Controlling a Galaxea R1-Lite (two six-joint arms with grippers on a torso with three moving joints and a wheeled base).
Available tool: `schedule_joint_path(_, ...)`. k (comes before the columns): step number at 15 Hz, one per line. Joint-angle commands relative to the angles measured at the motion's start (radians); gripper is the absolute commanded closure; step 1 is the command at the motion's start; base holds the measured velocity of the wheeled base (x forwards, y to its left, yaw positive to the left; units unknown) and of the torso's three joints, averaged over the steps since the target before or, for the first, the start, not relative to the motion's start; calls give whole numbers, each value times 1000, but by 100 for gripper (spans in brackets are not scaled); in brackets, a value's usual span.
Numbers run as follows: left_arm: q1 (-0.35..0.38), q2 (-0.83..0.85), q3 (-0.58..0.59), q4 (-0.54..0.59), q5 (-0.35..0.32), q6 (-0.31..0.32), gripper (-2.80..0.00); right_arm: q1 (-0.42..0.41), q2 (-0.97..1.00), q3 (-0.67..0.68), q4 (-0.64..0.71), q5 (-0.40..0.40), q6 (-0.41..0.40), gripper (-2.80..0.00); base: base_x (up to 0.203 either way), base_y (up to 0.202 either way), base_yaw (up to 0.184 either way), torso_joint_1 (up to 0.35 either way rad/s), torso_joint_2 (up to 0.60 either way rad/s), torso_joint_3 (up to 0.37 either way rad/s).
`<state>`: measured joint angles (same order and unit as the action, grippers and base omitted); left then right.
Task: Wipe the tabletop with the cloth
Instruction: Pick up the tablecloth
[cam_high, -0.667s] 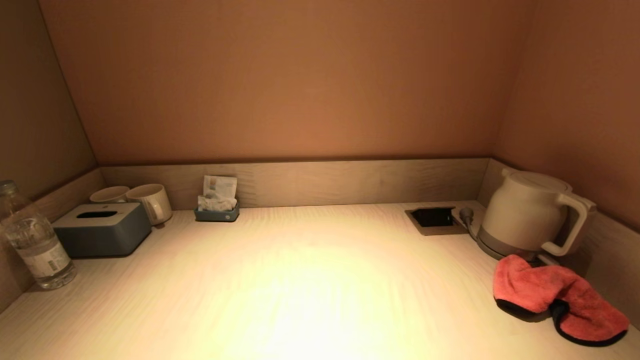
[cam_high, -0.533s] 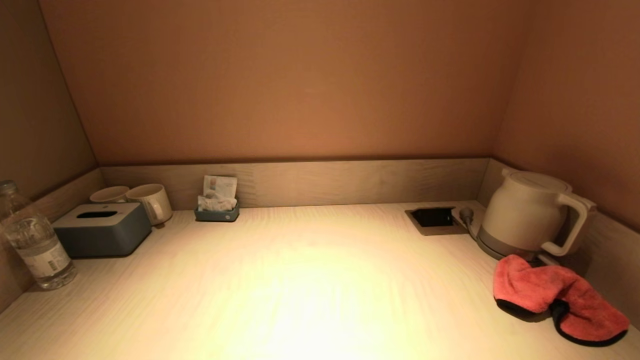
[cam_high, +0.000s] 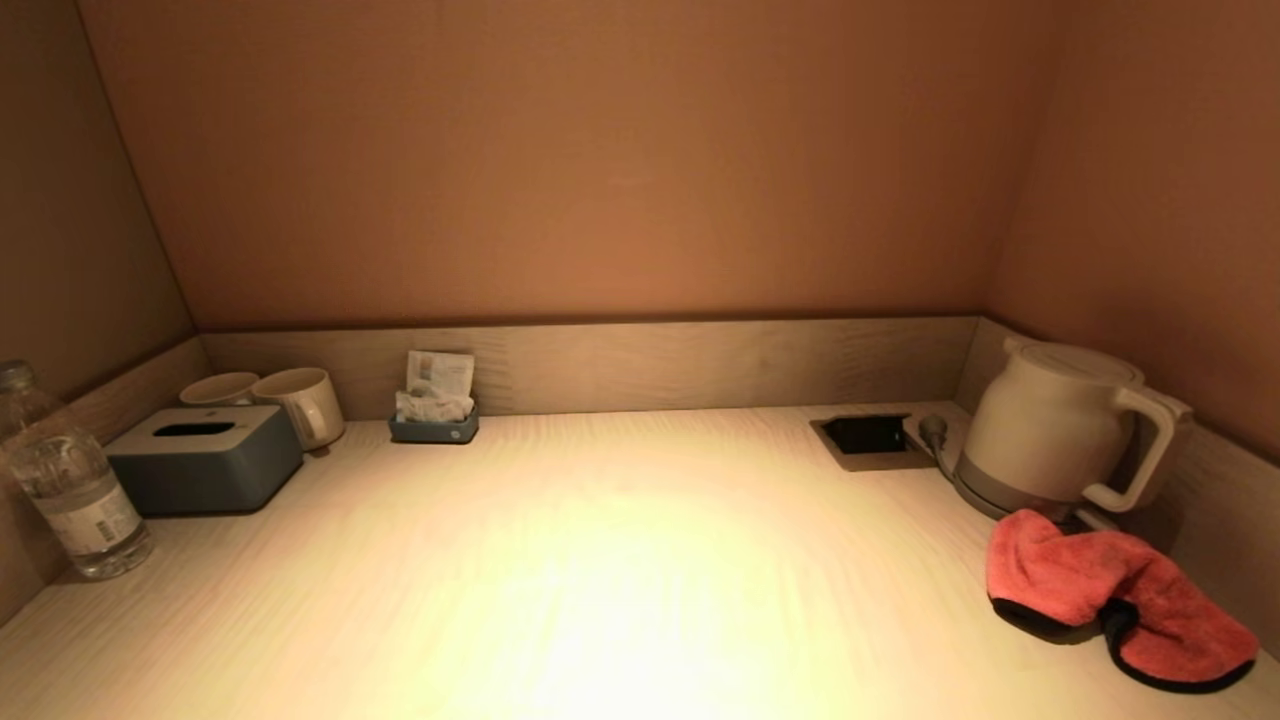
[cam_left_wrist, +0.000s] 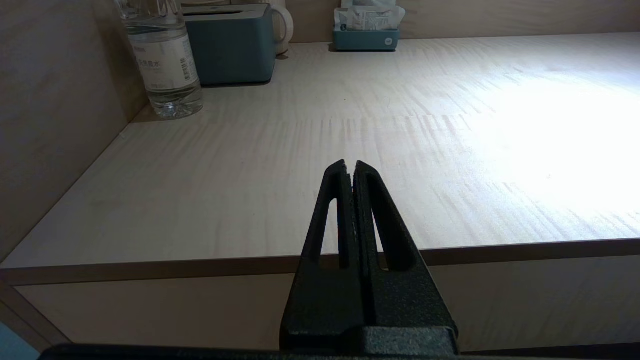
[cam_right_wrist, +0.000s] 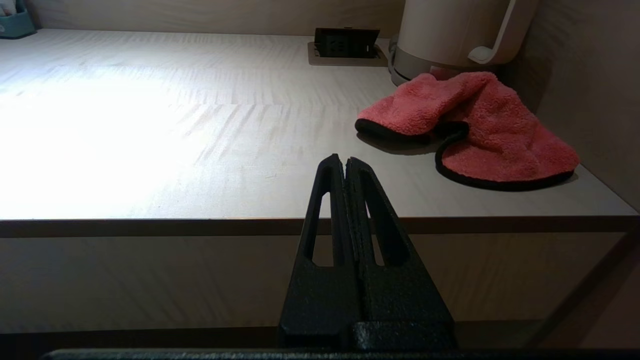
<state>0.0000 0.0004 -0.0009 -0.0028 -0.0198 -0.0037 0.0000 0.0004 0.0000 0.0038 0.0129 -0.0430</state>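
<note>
A crumpled red cloth (cam_high: 1110, 595) with a black edge lies on the pale wood tabletop (cam_high: 620, 560) at the near right, just in front of the kettle; it also shows in the right wrist view (cam_right_wrist: 475, 125). Neither arm shows in the head view. My right gripper (cam_right_wrist: 346, 159) is shut and empty, held before the table's front edge, with the cloth farther in and off to one side. My left gripper (cam_left_wrist: 350, 163) is shut and empty, before the front edge on the left side.
A white kettle (cam_high: 1060, 430) stands at the back right beside a recessed socket (cam_high: 868, 436). At the left stand a water bottle (cam_high: 70, 480), a grey tissue box (cam_high: 205, 458), two mugs (cam_high: 300, 400) and a sachet holder (cam_high: 435, 405). Walls close in both sides.
</note>
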Motion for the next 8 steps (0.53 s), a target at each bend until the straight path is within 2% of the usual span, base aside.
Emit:
schedule_joint_path(1,0,1,1,0,0,-1,0,0,1,0,1,-7,-1,0,0,0,0,0,0,0)
schedule_joint_path(6,-2,1,0,-1,0,-1,0,0,2,-20,11,-13,0,0,0,0,0,0,0,0)
schedule_joint_path(8,0,1,-1,-2,0,-1,0,1,35,-147,62,-30,-2,0,0,0,0,0,0,0)
